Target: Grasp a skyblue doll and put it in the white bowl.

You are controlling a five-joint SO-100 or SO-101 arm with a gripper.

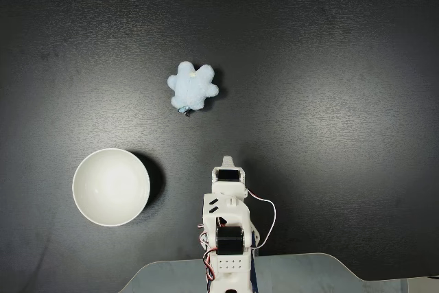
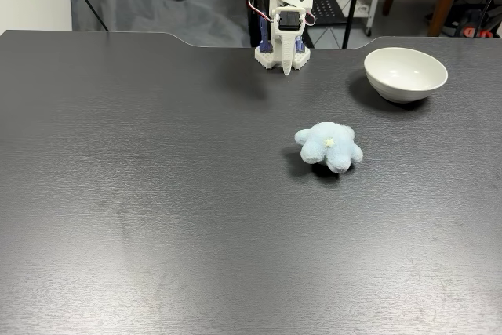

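While the arm sits folded, its pincer looks closed and empty. Reaching well out from the white bowl, it should open wide over the skyblue doll and pinch its middle.

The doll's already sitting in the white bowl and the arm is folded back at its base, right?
Not quite. The skyblue doll lies on the dark table, apart from the white bowl, which is empty in both fixed views. The arm is indeed folded back at its base.
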